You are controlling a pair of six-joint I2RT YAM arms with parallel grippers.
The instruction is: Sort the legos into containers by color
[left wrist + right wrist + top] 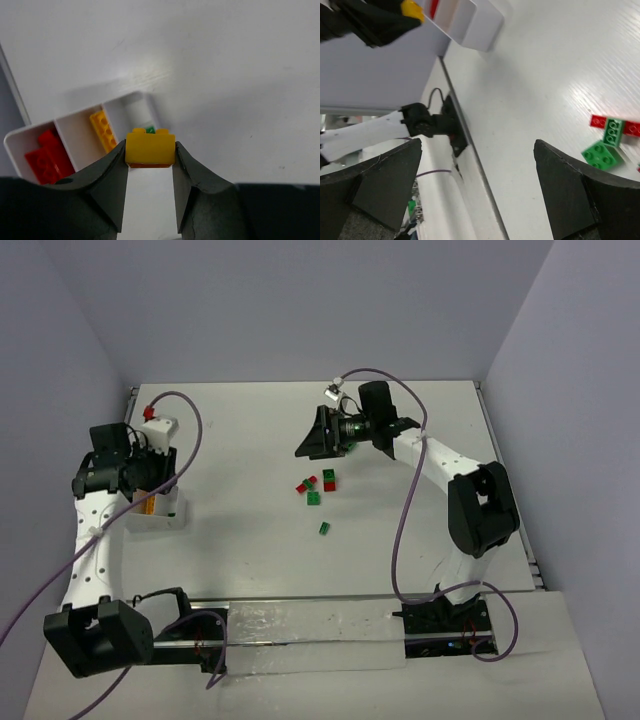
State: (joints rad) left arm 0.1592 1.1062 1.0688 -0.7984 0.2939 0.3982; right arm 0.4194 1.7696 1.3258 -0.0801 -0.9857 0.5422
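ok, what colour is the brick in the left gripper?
The brick is yellow, clearest in the left wrist view.

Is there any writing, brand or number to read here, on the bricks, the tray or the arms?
No readable text in any view.
Yellow brick: plain, no print.
White tray: plain.
Loose bricks: blurred, nothing legible.
Small white clip at the far side: too small to tell.

The left arm [90, 560] (at eight o'clock) and right arm [435, 462], at three, share white links, black joint housings, matte black jaws and looping purple cables [399, 540].
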